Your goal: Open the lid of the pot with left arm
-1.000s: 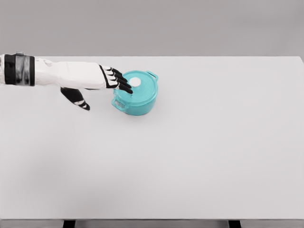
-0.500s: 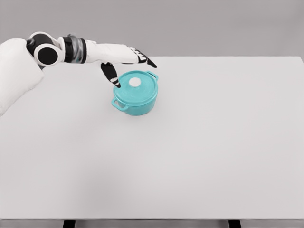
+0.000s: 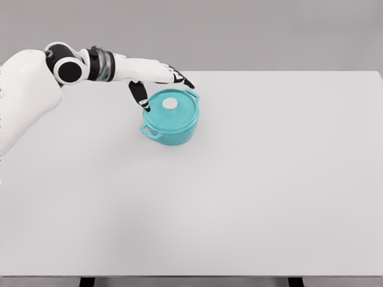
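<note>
The left hand (image 3: pixel 157 76) hovers, fingers (image 3: pixel 183 79) spread apart, over the lidded round teal pot (image 3: pixel 171 118) on the white table (image 3: pixel 251 191).

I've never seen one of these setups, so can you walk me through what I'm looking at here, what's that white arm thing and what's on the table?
This is a computer-simulated scene, viewed from a camera on a humanoid robot's head. The white arm entering from the left is the robot's left arm, ending in a five-finger left hand with dark fingers. It reaches over a teal pot standing on a white table. The pot's lid, with a white knob, is still on. The hand's fingers are spread and hold nothing. The right arm is out of view.
</note>
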`<state>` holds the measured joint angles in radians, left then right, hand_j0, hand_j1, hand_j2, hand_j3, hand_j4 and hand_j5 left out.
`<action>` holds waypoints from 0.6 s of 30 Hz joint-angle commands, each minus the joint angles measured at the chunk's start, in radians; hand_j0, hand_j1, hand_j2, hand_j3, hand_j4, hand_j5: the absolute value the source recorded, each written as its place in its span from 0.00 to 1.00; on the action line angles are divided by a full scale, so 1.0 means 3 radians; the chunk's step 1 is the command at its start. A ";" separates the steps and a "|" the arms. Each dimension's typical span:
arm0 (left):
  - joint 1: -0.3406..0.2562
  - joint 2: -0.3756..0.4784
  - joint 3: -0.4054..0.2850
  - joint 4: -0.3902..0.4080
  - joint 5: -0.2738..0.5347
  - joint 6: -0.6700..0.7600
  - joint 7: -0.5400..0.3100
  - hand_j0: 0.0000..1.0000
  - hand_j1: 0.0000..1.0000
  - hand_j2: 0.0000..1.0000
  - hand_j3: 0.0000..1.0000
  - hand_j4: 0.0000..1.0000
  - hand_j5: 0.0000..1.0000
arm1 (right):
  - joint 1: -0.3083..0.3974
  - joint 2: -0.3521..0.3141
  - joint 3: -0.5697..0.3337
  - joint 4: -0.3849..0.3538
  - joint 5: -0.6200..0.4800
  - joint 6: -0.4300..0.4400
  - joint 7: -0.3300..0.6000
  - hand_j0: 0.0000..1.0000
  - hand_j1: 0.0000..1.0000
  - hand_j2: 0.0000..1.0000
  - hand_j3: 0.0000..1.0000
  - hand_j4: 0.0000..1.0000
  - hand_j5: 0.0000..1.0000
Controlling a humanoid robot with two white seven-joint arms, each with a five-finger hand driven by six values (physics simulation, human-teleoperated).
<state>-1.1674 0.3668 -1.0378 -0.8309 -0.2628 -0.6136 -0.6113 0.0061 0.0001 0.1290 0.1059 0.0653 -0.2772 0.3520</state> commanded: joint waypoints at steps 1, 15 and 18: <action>0.0000 -0.0042 0.0008 0.0060 -0.0009 0.0009 0.0001 1.00 1.00 1.00 1.00 1.00 1.00 | 0.0000 0.0000 0.0000 0.0000 0.0002 -0.0001 0.0003 1.00 1.00 1.00 1.00 1.00 1.00; 0.0005 -0.0093 0.0003 0.0090 -0.0019 0.0009 0.0001 0.82 0.82 0.82 0.82 0.82 0.82 | 0.0000 0.0000 0.0000 0.0000 0.0002 -0.0001 -0.0002 1.00 1.00 1.00 1.00 1.00 1.00; 0.0005 -0.0093 0.0003 0.0090 -0.0019 0.0009 0.0001 0.76 0.76 0.76 0.76 0.76 0.76 | 0.0000 0.0000 0.0000 0.0000 0.0002 -0.0001 -0.0002 1.00 1.00 1.00 1.00 1.00 1.00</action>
<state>-1.1658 0.3387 -1.0389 -0.8041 -0.2735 -0.6136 -0.6113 0.0061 0.0001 0.1290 0.1059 0.0653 -0.2772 0.3520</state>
